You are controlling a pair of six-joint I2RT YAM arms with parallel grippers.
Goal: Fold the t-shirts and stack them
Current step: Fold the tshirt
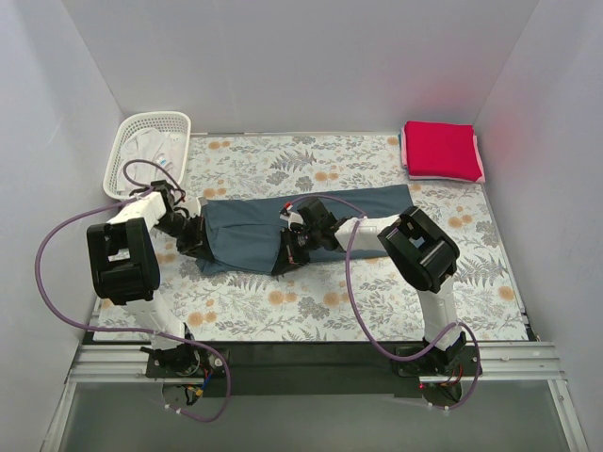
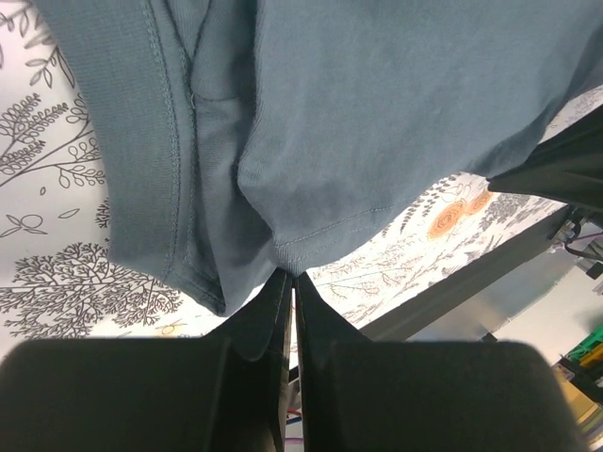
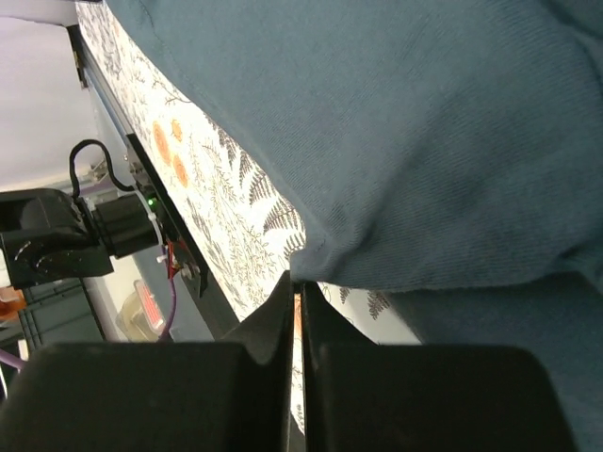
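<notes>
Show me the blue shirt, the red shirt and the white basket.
blue shirt [image 1: 377, 200]: top view, flat right half
red shirt [image 1: 439, 149]: top view, middle of folded square
white basket [image 1: 155, 115]: top view, far rim

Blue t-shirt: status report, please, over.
Left gripper shut on blue t-shirt hem. Right gripper shut on its near edge. Red t-shirt folded, far right corner. No obstruction seen.

The top view is bright and even, lit softly from above; shadows under the arms [image 1: 122, 259] are weak. In the wrist views the near fingers [image 2: 268, 315] are dark, perhaps slightly unfocused.
</notes>
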